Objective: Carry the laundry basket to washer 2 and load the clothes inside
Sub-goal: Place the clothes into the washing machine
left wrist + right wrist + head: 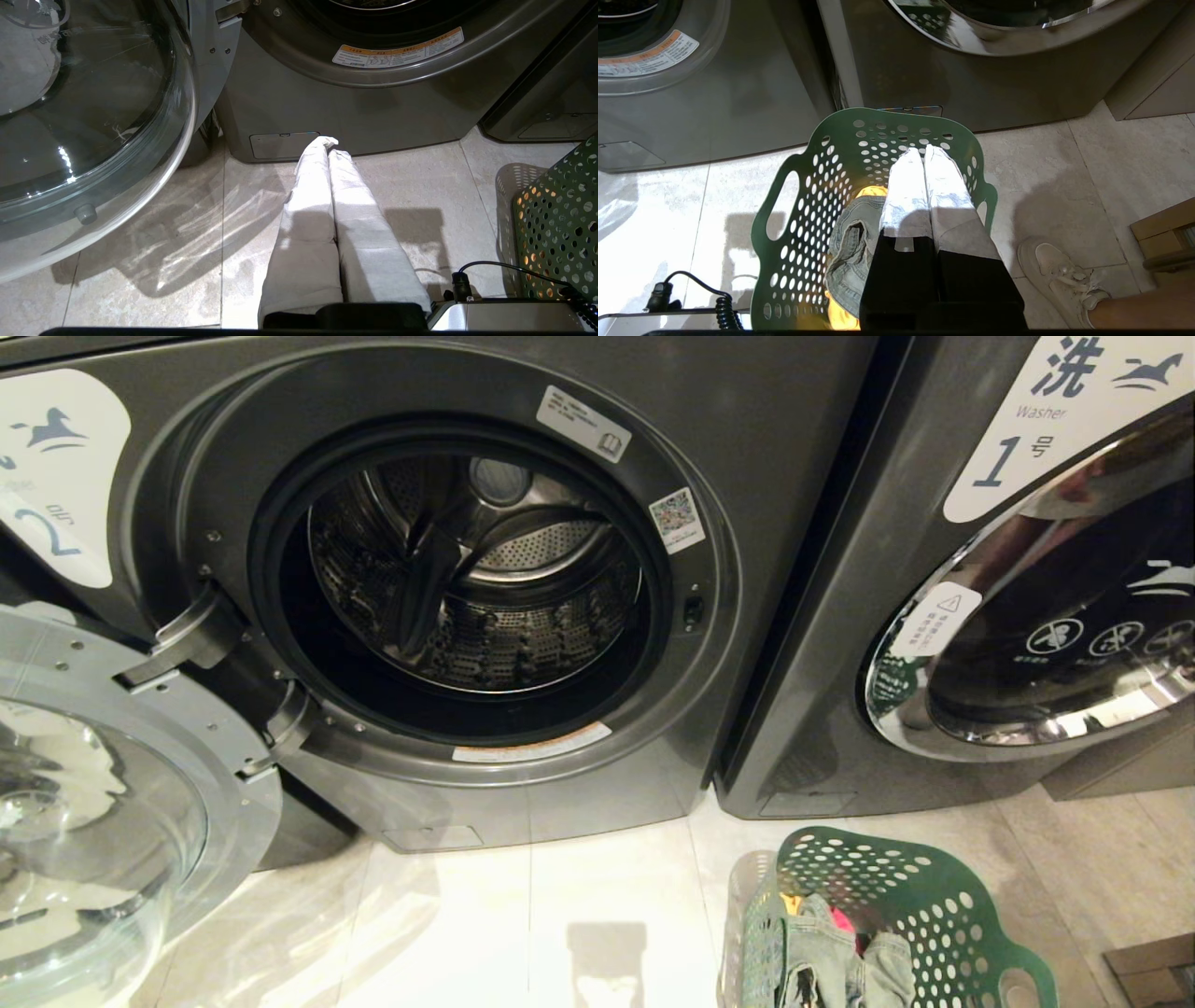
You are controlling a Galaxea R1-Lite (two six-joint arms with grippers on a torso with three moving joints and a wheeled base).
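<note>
Landmark: basket (896,924).

- Near: right gripper (923,151) hangs over basket, fingers pressed together, empty. Clothes (852,252) inside basket.
- Left gripper (328,143) over floor left of basket, fingers pressed together.
- Far: washer 2 (448,579) beyond and left of basket, door (84,803) swung open, drum empty. Washer 1 (1027,616) directly behind basket.

Risks, judged:
- Denim may snag on basket rim or drag out other clothes.
- Open door crowds left arm's path.
- Shoe (1059,275) beside basket, only in right wrist view; head view alone shows number labels.

Tile floor (560,896) w/ laundry basket (934,915), two washers, a shoe (1059,275).
</note>
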